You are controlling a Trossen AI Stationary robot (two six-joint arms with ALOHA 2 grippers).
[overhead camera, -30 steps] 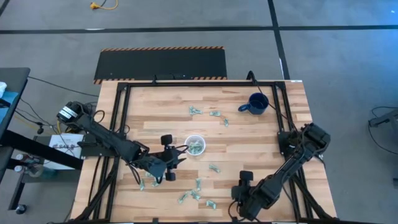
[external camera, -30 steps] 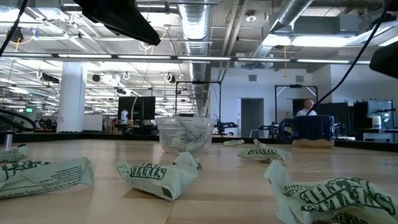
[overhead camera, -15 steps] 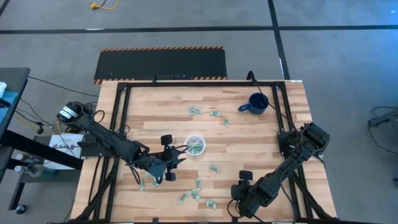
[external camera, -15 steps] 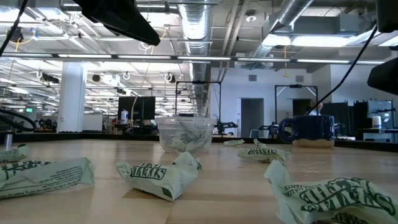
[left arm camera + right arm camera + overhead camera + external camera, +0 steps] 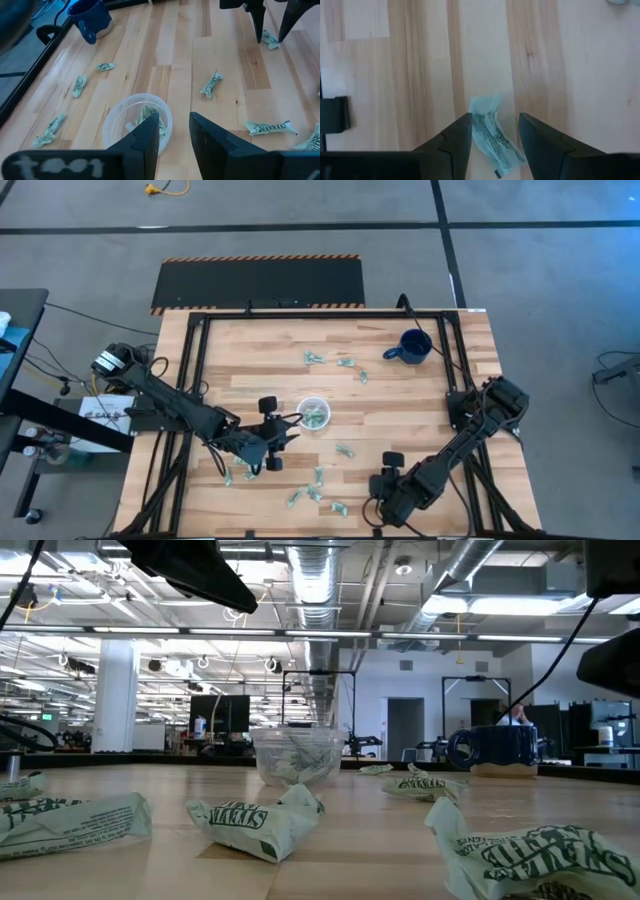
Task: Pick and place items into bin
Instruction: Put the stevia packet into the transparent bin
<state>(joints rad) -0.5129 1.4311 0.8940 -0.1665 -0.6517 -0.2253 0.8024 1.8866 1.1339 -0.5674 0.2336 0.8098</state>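
Small green-and-white wrappers lie scattered on the wooden table [image 5: 250, 345], among them one [image 5: 345, 450] near the middle and one [image 5: 338, 508] at the near edge. The clear cup [image 5: 313, 414] stands at the table's middle with some wrappers inside [image 5: 145, 117]. My left gripper [image 5: 172, 122] hovers open and empty over the cup's rim [image 5: 112, 127]. My right gripper [image 5: 492, 122] is open, pointing down, with its fingers on either side of one wrapper [image 5: 492, 137] that lies flat near the near edge. The left wrist view shows those fingers [image 5: 260, 22] over that wrapper [image 5: 271, 40].
A dark blue mug [image 5: 413, 345] stands toward the far right corner. More wrappers [image 5: 314, 358] lie on the far side of the cup, and others [image 5: 240, 472] lie under the left arm. A black frame [image 5: 190, 370] runs along the table's edges.
My right arm has shifted a little toward the table's left. Its dark bulk shows larger at the low view's upper right. The left arm, the cup and the wrappers have kept still.
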